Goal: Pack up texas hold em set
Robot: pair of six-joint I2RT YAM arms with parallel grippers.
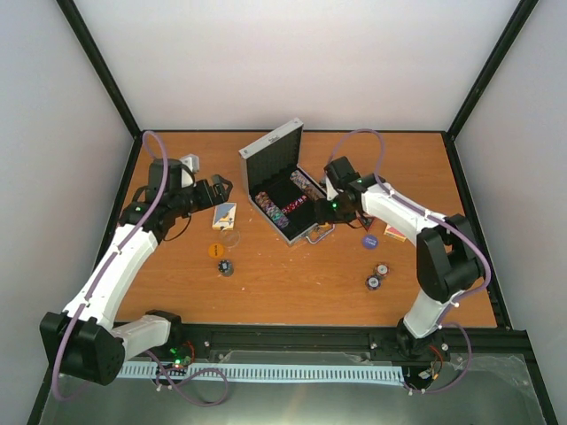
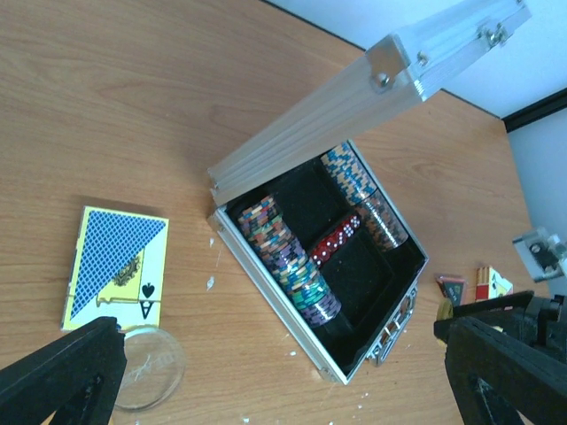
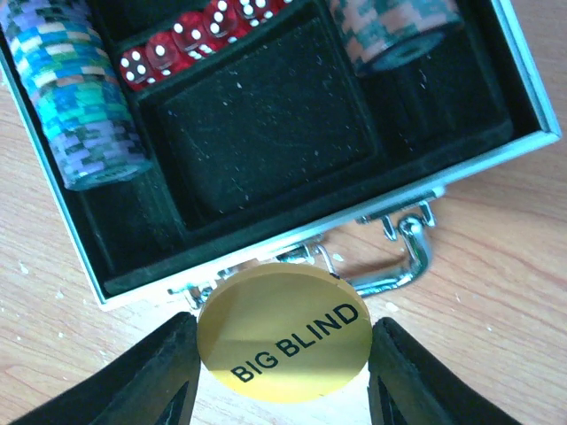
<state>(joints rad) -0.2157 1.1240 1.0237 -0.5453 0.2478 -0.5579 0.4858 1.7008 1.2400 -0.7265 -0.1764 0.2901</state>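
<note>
**A:** Where's the case, and why is it standing open?

**B:** The silver case (image 1: 275, 181) sits mid-frame in the top view on the tabletop (image 1: 292, 297). Its lid is tipped up toward the back, so the black lining can be reached from the front. Rows of chips (image 2: 288, 261) and a line of red dice (image 3: 190, 35) already fill their slots.

**A:** And the right gripper?

**B:** The right gripper (image 1: 319, 212) is clamped on a yellow disc (image 3: 283, 332) marked BIG BLIND. It pinches the disc by its edges just in front of the case's handle (image 3: 403, 252). I'd judge it is headed for the bare middle compartment.

**A:** The left one?

**B:** The left gripper (image 1: 219, 188) has its jaws wide apart and holds nothing. It hangs over a blue-backed card box (image 2: 115, 266) and a clear round disc (image 2: 149, 367), which look like the next picks.

**A:** What can't you see?

**B:** The right arm covers the case's right corner in the top view, and the lid hides whatever lies behind it. The small items at the right edge of the left wrist view may include a second card box, but they're too small to tell. Loose chips (image 1: 375, 282) and an orange disc (image 1: 214, 251) are not yet packed.
</note>
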